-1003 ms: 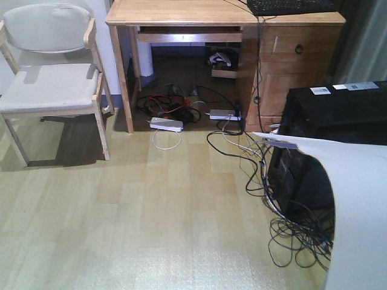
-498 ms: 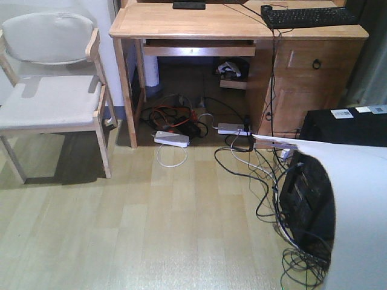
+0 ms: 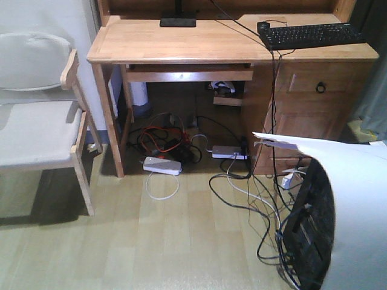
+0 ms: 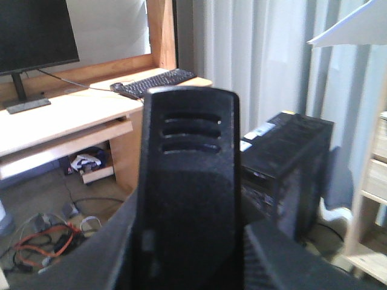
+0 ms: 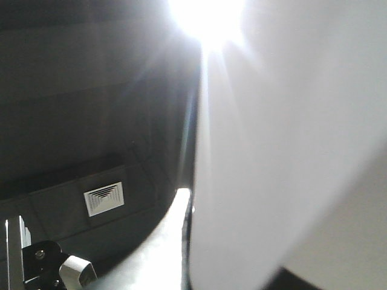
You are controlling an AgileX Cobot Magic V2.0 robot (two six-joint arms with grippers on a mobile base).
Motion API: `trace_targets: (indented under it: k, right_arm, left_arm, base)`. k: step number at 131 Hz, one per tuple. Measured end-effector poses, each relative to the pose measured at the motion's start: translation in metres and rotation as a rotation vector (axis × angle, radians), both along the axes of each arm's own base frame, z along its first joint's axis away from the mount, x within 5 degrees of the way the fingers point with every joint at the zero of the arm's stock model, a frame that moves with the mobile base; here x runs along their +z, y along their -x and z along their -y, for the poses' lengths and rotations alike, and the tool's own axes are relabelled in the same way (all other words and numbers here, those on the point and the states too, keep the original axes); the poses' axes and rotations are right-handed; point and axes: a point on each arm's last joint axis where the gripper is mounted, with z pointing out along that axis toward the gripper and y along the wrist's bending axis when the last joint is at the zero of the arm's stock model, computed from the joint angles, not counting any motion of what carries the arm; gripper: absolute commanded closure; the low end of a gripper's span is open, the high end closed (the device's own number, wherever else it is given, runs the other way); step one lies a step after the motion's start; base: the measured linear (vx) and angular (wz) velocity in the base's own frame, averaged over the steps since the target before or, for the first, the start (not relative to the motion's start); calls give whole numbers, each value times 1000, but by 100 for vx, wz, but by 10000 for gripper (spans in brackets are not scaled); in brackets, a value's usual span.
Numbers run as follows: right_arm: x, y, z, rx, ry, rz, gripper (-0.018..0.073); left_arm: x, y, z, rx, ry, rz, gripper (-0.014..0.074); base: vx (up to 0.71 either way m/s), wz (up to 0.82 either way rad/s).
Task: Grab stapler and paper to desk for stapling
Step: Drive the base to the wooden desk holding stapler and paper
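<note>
Looked roughly halfway done: had the stapler (image 4: 187, 181) up off everything on the left, hadn't landed anything on the bench (image 3: 181, 42) in the middle yet, and had the paper (image 3: 357, 205) hanging in the air on the right, curled over in front of the PC tower (image 3: 308, 235). Seemed to pinch the stapler upright between the left jaws, aimed toward the bench. Couldn't make out the right jaws at all, buried behind white sheet and glare, so no call on spread or clamped.
</note>
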Motion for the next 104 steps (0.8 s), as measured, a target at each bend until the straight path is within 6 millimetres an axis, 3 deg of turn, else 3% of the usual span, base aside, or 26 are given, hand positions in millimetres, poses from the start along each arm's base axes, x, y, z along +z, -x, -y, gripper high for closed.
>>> trace_targets:
  k: [104]
  right_arm:
    - [0,0,0,0,0,0,565]
  left_arm:
    - [0,0,0,0,0,0,603]
  base:
    - [43,3]
